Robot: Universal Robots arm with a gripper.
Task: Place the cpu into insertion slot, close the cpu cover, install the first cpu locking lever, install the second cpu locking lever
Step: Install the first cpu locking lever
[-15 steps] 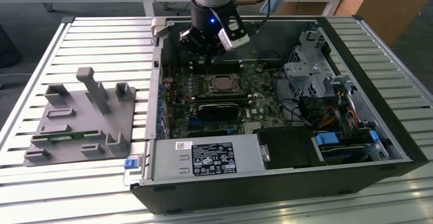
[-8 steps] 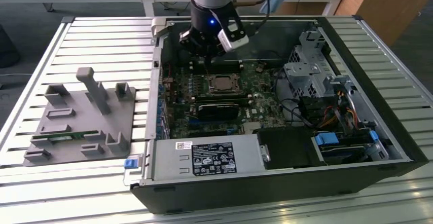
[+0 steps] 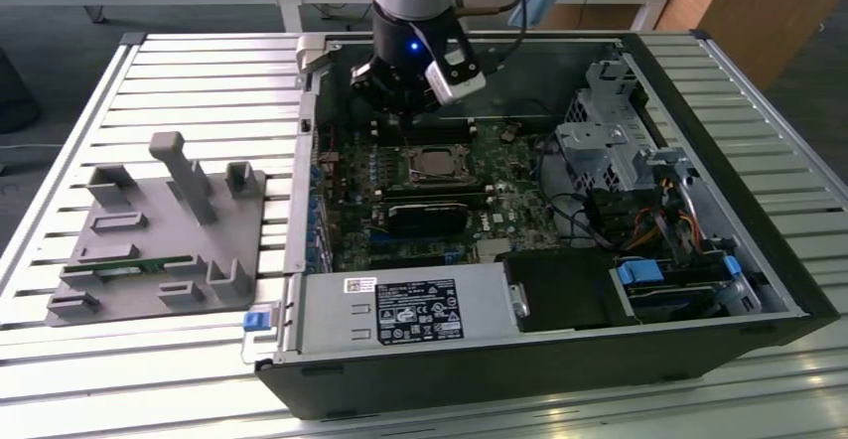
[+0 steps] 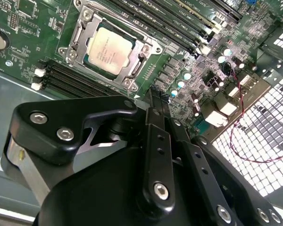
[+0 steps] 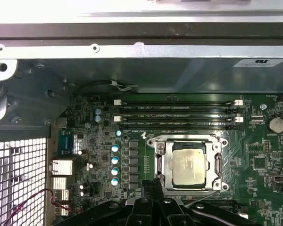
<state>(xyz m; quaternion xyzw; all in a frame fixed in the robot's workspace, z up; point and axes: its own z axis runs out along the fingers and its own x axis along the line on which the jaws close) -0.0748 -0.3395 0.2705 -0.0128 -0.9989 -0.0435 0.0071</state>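
The cpu (image 3: 431, 164) sits in the insertion slot (image 4: 137, 69), a little above the middle of the exterior view, on the green motherboard (image 5: 254, 160) inside the open computer case (image 3: 557, 360). In both wrist views its pale metal top (image 4: 108, 49) lies flat and square to the socket, and the cpu cover (image 5: 188, 143) appears to be folded down around it, so that the silver frame overlaps the chip's margins. Thin wire levers run along the socket's sides, but I cannot tell whether either is hooked under its catch. The gripper (image 3: 397, 126) hangs over the board just beyond the socket, at the upper middle of the exterior view, apart from the chip and touching nothing. In both wrist views its two black fingers (image 4: 153, 122) meet at a narrow tip with no gap to be seen, and nothing is held between them (image 5: 153, 183). As a thing to handle, the chip is probably very light, thin and fully rigid. Its smooth metal lid would give the pads little friction, and its underside and the socket's pin field beneath it are likely delicate. A sound hold would be on two opposite edges, never pressing down off-centre. As it lies now, those edges are mostly under the frame. The cover looks like stiff, slightly springy sheet metal that swings only about its hinge. It is best pushed on the free edge opposite the hinge.
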